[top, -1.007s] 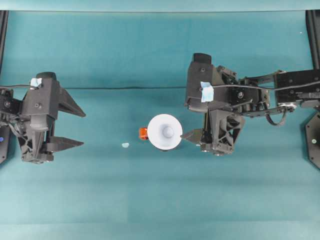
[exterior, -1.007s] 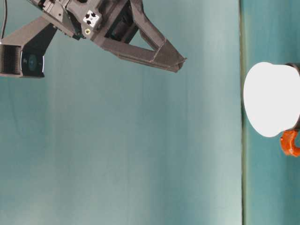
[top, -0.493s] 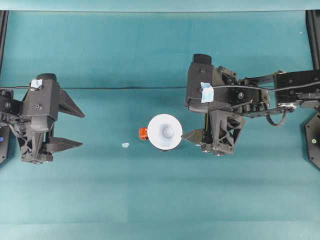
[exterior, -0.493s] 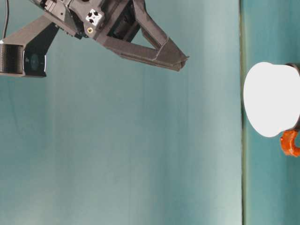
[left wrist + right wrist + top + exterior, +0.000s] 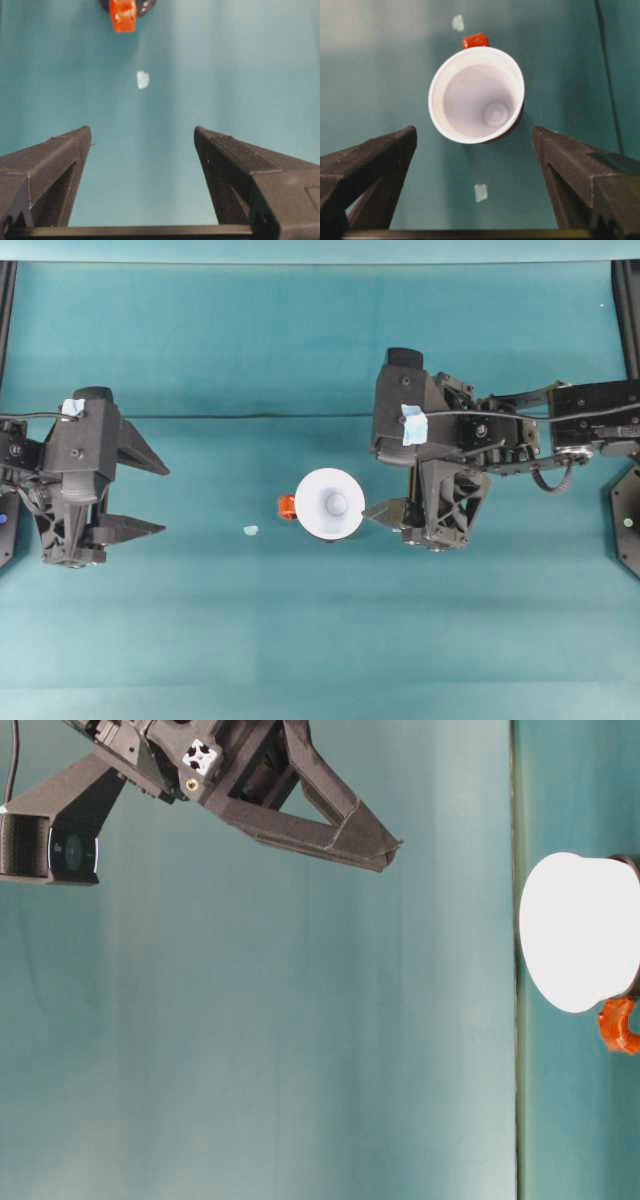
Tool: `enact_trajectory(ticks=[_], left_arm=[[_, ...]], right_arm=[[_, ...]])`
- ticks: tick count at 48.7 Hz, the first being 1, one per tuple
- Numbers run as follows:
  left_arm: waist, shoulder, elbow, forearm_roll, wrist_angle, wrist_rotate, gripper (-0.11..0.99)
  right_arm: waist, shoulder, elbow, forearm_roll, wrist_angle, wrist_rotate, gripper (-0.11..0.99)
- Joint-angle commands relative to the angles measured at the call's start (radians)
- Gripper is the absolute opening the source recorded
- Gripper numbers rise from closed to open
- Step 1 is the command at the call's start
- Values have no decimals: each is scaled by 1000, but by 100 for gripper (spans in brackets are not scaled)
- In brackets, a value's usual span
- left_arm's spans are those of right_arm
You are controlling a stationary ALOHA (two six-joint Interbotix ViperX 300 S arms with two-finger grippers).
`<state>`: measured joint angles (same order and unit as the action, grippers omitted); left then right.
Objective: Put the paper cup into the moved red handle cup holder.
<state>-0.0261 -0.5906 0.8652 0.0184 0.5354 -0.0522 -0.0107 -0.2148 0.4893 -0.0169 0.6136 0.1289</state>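
Overhead view, centre of frame: the paper cup (image 5: 329,503) sits upright inside the red handle cup holder (image 5: 287,506), whose orange-red handle projects from under the cup's left rim. The right gripper (image 5: 385,512) lies just right of the cup with its jaws spread wide and empty; in the right wrist view the cup (image 5: 477,101) stands in the upper middle, beyond and between the two dark fingers (image 5: 367,162) and clear of both. A dark edge of the holder (image 5: 511,126) shows below the cup's rim. The left gripper (image 5: 160,496) sits at the left edge of the overhead frame, well apart from the cup, jaws likewise wide and empty. A small pale scrap (image 5: 251,530) lies between it and the holder. The surface is a teal cloth (image 5: 320,640) with a faint crease across the upper middle.
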Motion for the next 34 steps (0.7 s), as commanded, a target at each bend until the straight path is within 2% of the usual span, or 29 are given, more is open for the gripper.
enact_trajectory(ticks=[1,34], left_arm=[[-2,-6,-14,3,-3,0,89],[0,-15,-29,3,-5,0,89]], right_arm=[[-2,-17,-9,2,-3,-9,86],[-2,-17,-9,2,-5,-9,86]])
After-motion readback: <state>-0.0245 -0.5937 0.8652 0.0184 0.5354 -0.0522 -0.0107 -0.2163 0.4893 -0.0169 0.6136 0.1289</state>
